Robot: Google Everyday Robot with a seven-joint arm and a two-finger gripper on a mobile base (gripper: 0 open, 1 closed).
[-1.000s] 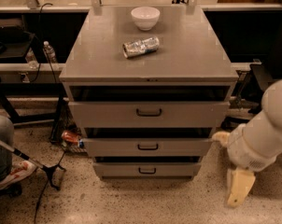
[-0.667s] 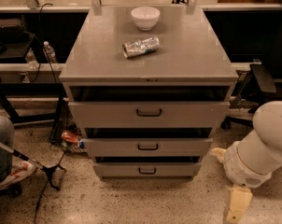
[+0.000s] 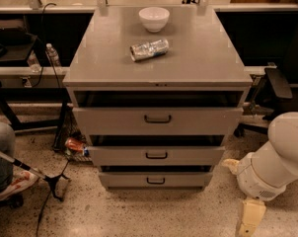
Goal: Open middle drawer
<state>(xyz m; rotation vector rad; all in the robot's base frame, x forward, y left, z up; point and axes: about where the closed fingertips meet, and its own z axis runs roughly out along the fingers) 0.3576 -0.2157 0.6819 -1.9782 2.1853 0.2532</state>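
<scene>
The grey cabinet (image 3: 159, 58) has three drawers. The middle drawer (image 3: 156, 155) has a medium-height grey front with a small dark bar handle (image 3: 156, 155) at its centre. It stands slightly out, with a dark gap above it. The top drawer (image 3: 157, 120) has the tallest front and the bottom drawer (image 3: 155, 180) the smallest. My gripper (image 3: 248, 220) hangs low at the bottom right, near the floor, on a white arm (image 3: 277, 162). It is to the right of the cabinet and apart from the drawers, holding nothing.
On the cabinet top are a white bowl (image 3: 154, 19) and a crushed silver can (image 3: 149, 49). A red can (image 3: 74, 144) lies on the floor to the left. A person's leg and shoe (image 3: 11, 181) and a black stand (image 3: 53, 181) are at the far left. A chair (image 3: 275, 88) stands at the right.
My arm and gripper have moved down, away from the drawer fronts toward the floor. The drawers have not moved.
</scene>
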